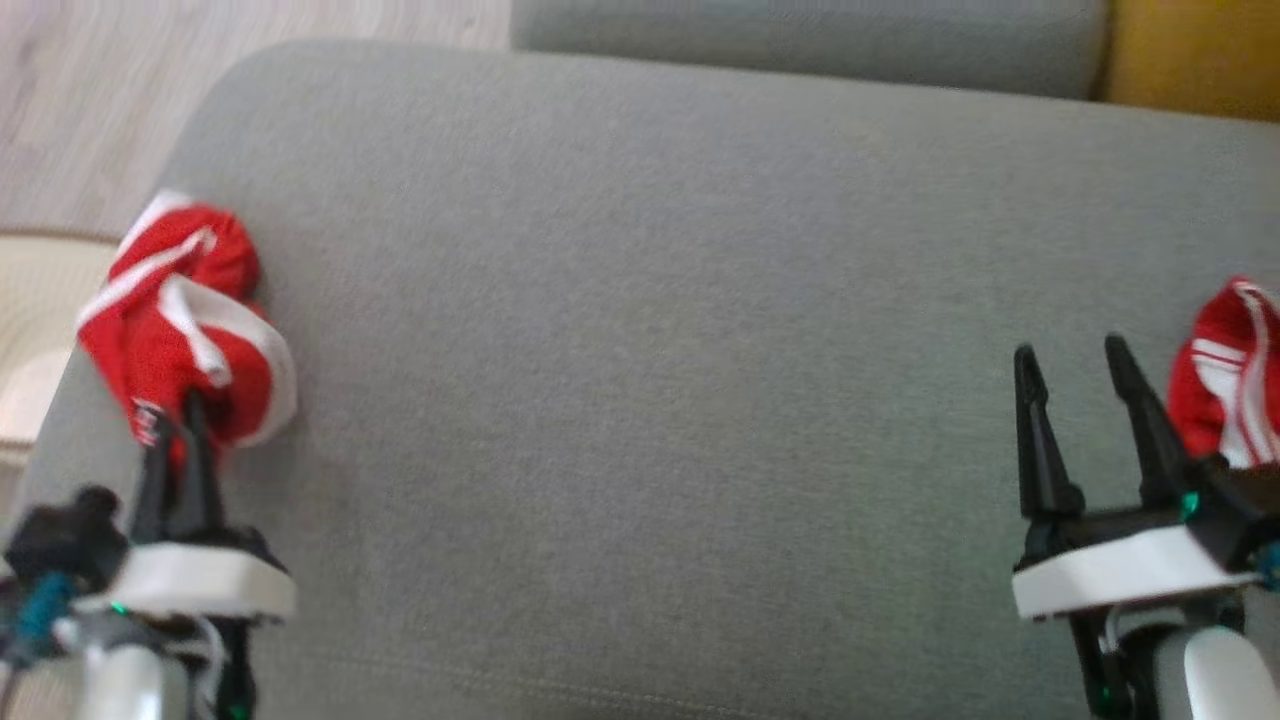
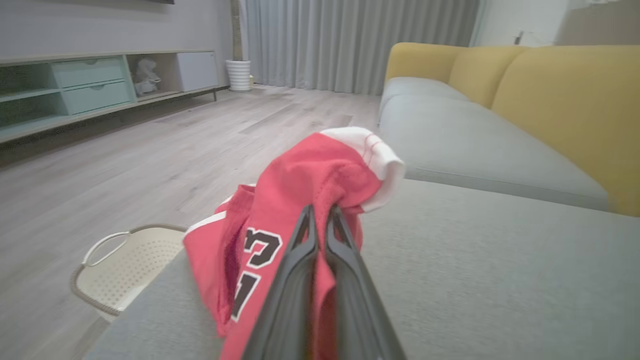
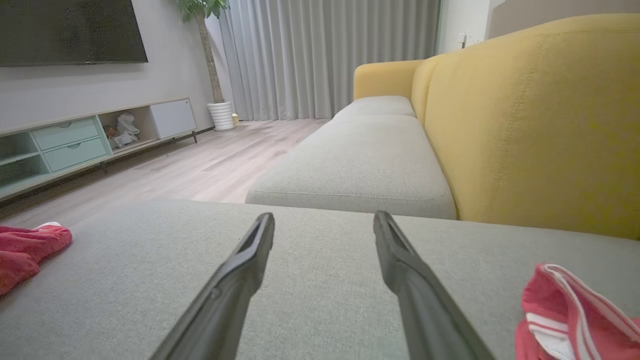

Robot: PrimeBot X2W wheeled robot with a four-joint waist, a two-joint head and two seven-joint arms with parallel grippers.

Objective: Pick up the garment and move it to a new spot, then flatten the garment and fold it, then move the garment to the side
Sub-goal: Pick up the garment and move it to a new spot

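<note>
Red jersey cloth, the garment, lies bunched at the left edge of the grey seat cushion, left middle of the head view; the left gripper has its fingers closed on a fold at its near side; the right gripper, lower right, holds its fingers spread wide and empty, just beside a second red heap. To lift well, I judge, the pinch should rise straight until the cloth hangs free, then carry inward to the bare middle; a thin fold may slip. The left wrist view adds black lettering and a pale basket on the floor beside the cushion edge; the right wrist view adds the yellow sofa back.
</note>
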